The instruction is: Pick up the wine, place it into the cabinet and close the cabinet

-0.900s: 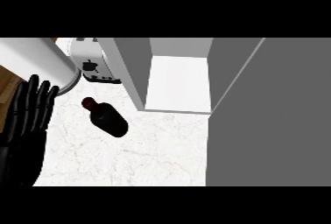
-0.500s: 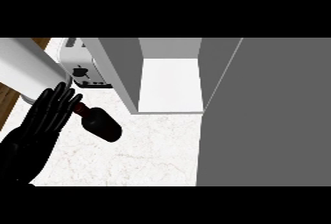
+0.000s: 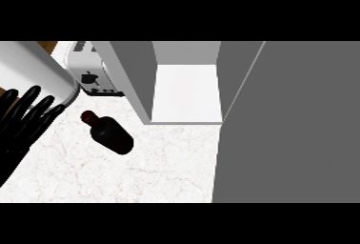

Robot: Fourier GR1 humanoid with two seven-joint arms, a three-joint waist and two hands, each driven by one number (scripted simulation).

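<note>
- Wine bottle [image 3: 108, 133] stands upright on the marble surface [image 3: 141, 171], left of centre, just below the open cabinet [image 3: 186, 90].
- Left hand [image 3: 25, 119], far left, fingers straight, holds nothing.
- Risk: a sideways nudge probably tips the bottle over.

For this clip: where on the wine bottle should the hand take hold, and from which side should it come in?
Probably the wide body of the wine bottle, not the narrow neck. The left hand is open just left of the bottle, apart from it, so coming in from the left seems best. The open cabinet stands to the right.
</note>
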